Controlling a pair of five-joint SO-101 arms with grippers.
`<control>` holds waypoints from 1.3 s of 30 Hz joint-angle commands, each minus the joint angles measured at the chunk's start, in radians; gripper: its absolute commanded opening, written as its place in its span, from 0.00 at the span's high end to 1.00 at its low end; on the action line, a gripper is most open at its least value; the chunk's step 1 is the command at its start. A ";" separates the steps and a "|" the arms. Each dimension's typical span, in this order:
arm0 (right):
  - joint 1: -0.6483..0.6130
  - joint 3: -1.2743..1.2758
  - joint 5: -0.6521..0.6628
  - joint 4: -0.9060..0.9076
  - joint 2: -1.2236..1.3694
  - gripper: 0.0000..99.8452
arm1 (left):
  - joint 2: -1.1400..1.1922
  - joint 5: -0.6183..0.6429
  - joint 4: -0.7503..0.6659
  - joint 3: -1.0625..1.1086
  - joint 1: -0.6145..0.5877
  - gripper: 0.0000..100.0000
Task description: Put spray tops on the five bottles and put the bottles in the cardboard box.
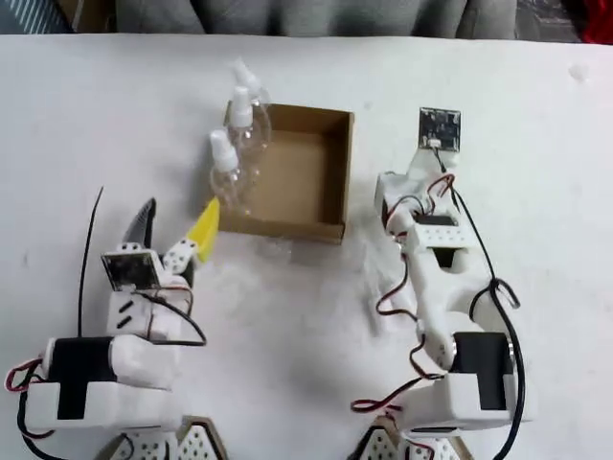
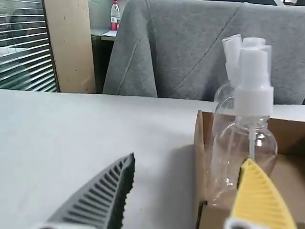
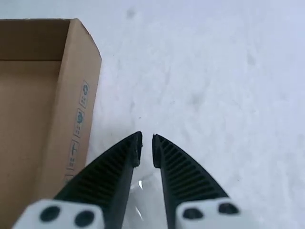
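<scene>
A brown cardboard box (image 1: 339,177) sits mid-table. Three clear bottles with white spray tops stand in a row along its left wall, seemingly just inside: the nearest (image 1: 228,171), the middle (image 1: 243,123), the far one (image 1: 251,88). My left gripper (image 1: 182,206) is open just in front of the box's near-left corner, with one black and one yellow finger and nothing between them. In the left wrist view the gripper (image 2: 189,160) faces the nearest bottle (image 2: 248,138) and the box corner (image 2: 199,157). My right gripper (image 3: 147,143) is shut over a clear plastic item on the table beside the box's right wall (image 3: 78,109).
The right arm (image 1: 431,225) stretches along the box's right side, trailing red and black cables. A grey upholstered seat (image 2: 190,52) stands beyond the table's far edge. White tabletop lies open left of the bottles and right of the box.
</scene>
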 commanded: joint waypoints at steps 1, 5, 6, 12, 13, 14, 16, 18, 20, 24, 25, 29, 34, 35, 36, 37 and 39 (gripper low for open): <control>-0.012 -0.052 0.014 0.002 -0.005 0.98 | -0.054 -0.028 -0.011 -0.003 -0.008 0.69; -0.012 -0.052 0.014 0.002 -0.004 0.98 | -0.116 -0.028 0.012 -0.028 -0.008 0.69; -0.012 -0.052 0.014 0.002 -0.004 0.98 | -0.150 -0.028 0.034 -0.029 -0.008 0.69; -0.012 -0.054 0.014 0.002 -0.004 0.98 | -0.458 -0.028 0.397 -0.043 -0.008 0.69; -0.012 -0.054 0.014 0.002 -0.004 0.98 | -0.518 -0.028 0.468 -0.048 -0.008 0.69; -0.012 -0.054 0.014 0.002 -0.004 0.98 | -0.581 -0.026 0.540 -0.048 -0.008 0.69; -0.012 -0.054 0.014 0.002 -0.004 0.98 | -0.705 -0.028 0.681 -0.043 -0.004 0.69; -0.012 -0.054 0.014 0.002 -0.004 0.98 | -0.823 -0.026 0.830 -0.041 -0.002 0.69; -0.012 -0.054 0.014 0.002 -0.004 0.98 | -0.932 -0.025 0.965 -0.041 -0.002 0.69; -0.012 -0.054 0.014 0.002 -0.004 0.98 | -1.127 -0.021 1.192 -0.041 -0.002 0.69; -0.012 -0.054 0.014 0.002 -0.004 0.98 | -1.168 -0.021 1.244 -0.041 -0.002 0.69; -0.012 -0.054 0.014 0.004 -0.004 0.98 | -1.326 -0.021 1.445 -0.041 -0.002 0.69; -0.012 -0.054 0.014 0.004 -0.004 0.98 | -1.477 -0.021 1.640 -0.041 -0.001 0.69; -0.012 -0.054 0.014 0.004 -0.004 0.98 | -1.501 -0.021 1.672 -0.040 -0.001 0.69; -0.012 -0.054 0.014 0.004 -0.004 0.98 | -1.527 -0.021 1.705 -0.040 -0.001 0.69; -0.012 -0.054 0.014 0.004 -0.004 0.98 | -1.549 -0.021 1.729 -0.031 -0.001 0.69; -0.012 -0.054 0.014 0.004 -0.004 0.98 | -1.600 -0.021 1.768 -0.009 -0.001 0.69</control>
